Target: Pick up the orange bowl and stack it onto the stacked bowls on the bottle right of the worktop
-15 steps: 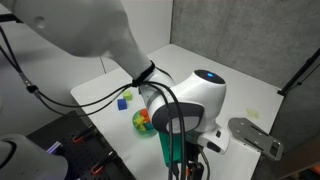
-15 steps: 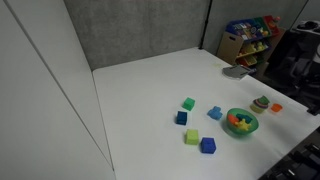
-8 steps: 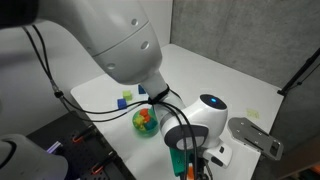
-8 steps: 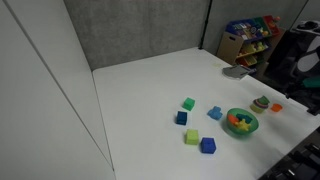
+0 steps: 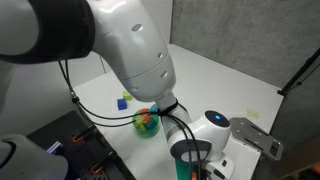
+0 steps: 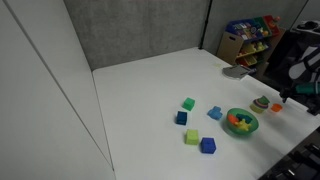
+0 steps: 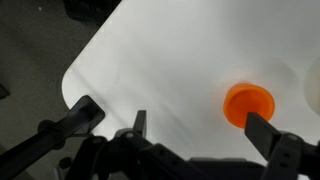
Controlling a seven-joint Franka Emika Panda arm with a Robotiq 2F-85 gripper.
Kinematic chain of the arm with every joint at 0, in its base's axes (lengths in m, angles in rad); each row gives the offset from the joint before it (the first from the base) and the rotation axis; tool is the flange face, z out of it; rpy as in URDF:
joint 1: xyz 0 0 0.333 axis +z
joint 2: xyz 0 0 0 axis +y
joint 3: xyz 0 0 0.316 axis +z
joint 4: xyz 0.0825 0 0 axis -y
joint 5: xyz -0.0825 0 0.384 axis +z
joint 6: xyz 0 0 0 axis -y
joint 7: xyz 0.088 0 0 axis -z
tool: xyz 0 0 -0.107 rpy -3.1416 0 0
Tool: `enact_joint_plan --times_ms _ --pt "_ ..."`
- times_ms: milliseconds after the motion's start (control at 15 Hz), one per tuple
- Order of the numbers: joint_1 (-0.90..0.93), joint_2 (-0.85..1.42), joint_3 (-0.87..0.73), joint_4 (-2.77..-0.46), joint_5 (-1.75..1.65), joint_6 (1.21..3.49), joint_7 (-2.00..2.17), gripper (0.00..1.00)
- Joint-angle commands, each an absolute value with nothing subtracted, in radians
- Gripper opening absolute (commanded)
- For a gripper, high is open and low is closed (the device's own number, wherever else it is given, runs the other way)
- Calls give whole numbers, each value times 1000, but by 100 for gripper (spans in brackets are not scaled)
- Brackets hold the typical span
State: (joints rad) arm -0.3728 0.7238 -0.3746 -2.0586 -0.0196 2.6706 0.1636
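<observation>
The gripper (image 7: 170,113) is seen spread wide and empty in the wrist view, its fingers (image 7: 199,131) hanging above the white worktop (image 7: 160,50) near a rounded corner. The orange bowl (image 7: 248,103) is found upright on the worktop at the right of that view, close beside one finger rather than centred between the two. In an exterior view the orange bowl (image 6: 276,107) is shown just right of the stacked bowls (image 6: 261,102), with a teal bowl (image 6: 241,123) nearer and to the left. The approach is judged to be in hand; nothing is grasped yet. A sideways shift is called for so that the bowl is bracketed, then a descent and a closing on its rim. How high the fingers hang can perhaps not be settled from these views.
</observation>
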Motion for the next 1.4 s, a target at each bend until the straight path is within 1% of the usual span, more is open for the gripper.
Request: enact_joint_plan --times_ms 0,800,867,933,1000,1067,1333 --pt "-390 776 -363 -2011 23 2685 165 100" --pt "-389 839 -349 -1994 74 2730 163 100" --pt "-389 841 -348 -1994 77 2731 163 89" --pt "-388 843 -348 -1995 77 2732 162 73" --pt "-388 844 -347 -1995 78 2732 162 66" --pt "-388 844 -346 -1995 79 2732 162 56" --pt "-388 838 -345 -1999 85 2732 162 25"
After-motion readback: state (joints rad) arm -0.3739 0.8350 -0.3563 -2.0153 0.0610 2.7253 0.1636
